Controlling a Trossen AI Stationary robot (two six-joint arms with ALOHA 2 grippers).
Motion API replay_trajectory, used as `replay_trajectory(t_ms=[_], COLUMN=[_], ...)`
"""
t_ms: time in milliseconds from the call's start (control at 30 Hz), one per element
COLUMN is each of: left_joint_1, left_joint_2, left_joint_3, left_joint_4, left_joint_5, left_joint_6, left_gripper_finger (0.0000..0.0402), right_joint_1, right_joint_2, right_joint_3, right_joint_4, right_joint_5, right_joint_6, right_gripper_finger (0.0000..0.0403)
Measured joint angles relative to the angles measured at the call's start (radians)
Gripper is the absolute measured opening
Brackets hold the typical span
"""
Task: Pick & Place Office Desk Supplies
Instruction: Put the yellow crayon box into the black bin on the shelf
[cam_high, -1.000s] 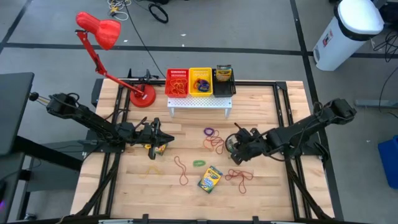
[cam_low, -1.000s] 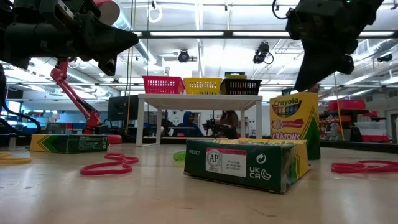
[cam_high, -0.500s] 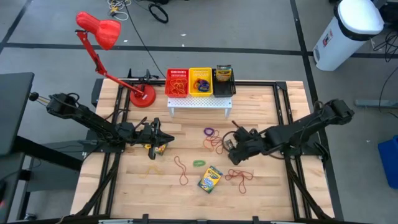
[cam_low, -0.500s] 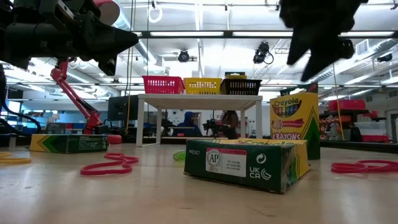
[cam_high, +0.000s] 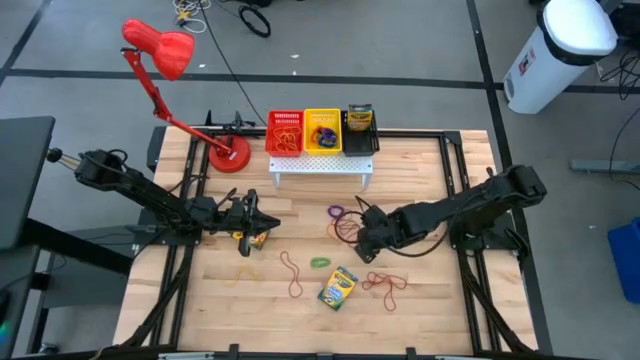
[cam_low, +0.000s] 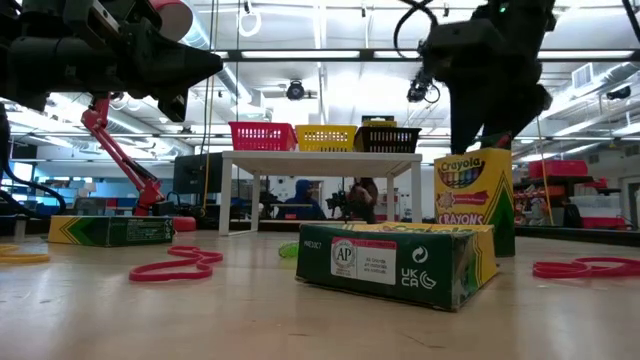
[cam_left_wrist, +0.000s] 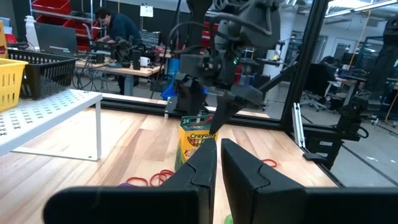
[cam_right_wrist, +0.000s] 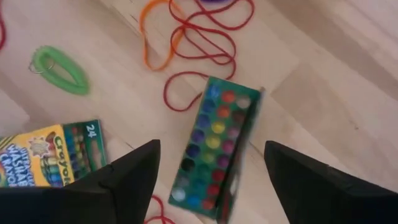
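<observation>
A yellow-and-green crayon box stands upright on its bottom end on the table, also seen in the low view. My right gripper hangs open just above it, pointing steeply down, one finger on either side of its top. A second crayon box lies flat near the front, and a third crayon box lies below my left gripper, which is shut, level and holding nothing. Loose rubber bands in red, orange, purple and green lie scattered on the wood.
A white perforated rack at the far edge carries a red basket, a yellow basket and a black basket. A red desk lamp stands at the far left. More bands lie front right.
My right gripper has opened and gone toward the table's left, tipping steeper downward, and now stands over the upright crayon box. The box has stayed in place.
</observation>
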Motion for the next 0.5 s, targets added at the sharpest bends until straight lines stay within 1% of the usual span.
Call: replay_trajectory(t_ms=[133,200,333,500], left_joint_1=[0.000,0.000,0.000,0.000], left_joint_2=[0.000,0.000,0.000,0.000], left_joint_3=[0.000,0.000,0.000,0.000], left_joint_4=[-0.001,-0.001,-0.002,-0.002], left_joint_5=[0.000,0.000,0.000,0.000], left_joint_6=[0.000,0.000,0.000,0.000], left_gripper_finger=[0.0029,0.0029,0.0029,0.0029], right_joint_1=[-0.007,-0.016,-0.039,-0.064], right_joint_2=[0.028,0.042,0.079,0.095], right_joint_3=[-0.001,-0.001,-0.001,-0.002], right_joint_4=[0.051,0.063,0.074,0.094], right_joint_5=[-0.007,-0.010,-0.059,-0.069], right_joint_6=[-0.001,-0.004,-0.023,-0.051], right_gripper_finger=[0.0275,0.0259,0.0224,0.0185])
